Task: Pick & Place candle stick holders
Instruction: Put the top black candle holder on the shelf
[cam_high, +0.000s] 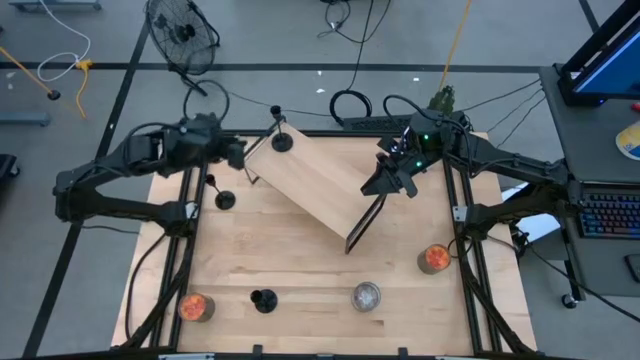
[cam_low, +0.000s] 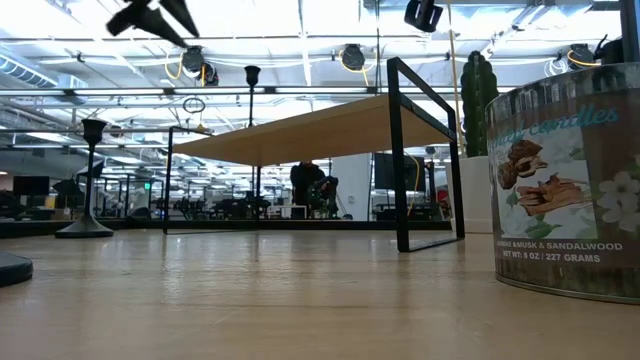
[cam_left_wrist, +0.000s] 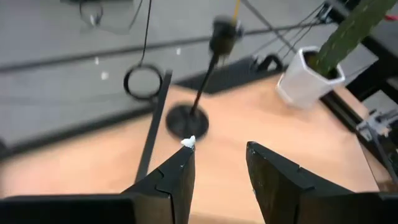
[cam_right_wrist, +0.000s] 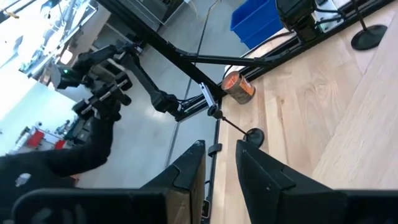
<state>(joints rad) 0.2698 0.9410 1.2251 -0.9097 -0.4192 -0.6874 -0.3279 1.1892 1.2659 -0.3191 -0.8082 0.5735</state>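
A black candle stick holder (cam_high: 282, 140) stands by its round base (cam_left_wrist: 186, 119) on the far left corner of a low wooden shelf (cam_high: 315, 180). A second black one (cam_high: 224, 198) stands on the table left of the shelf, a third (cam_high: 263, 300) near the front edge. Two orange candles (cam_high: 196, 307) (cam_high: 434, 259) and a silvery candle (cam_high: 366, 296) rest on the table. My left gripper (cam_high: 235, 152) hovers open, raised, left of the shelf's holder, with nothing between its fingers (cam_left_wrist: 177, 177). My right gripper (cam_high: 385, 180) hangs open above the shelf's right end, its narrow gap (cam_right_wrist: 221, 168) empty.
The shelf has a black metal frame (cam_low: 400, 160) and lies slantwise across the table's middle. A white pot with a green cactus (cam_left_wrist: 311, 74) stands at the far right corner. Cables and a fan lie on the floor beyond the far edge.
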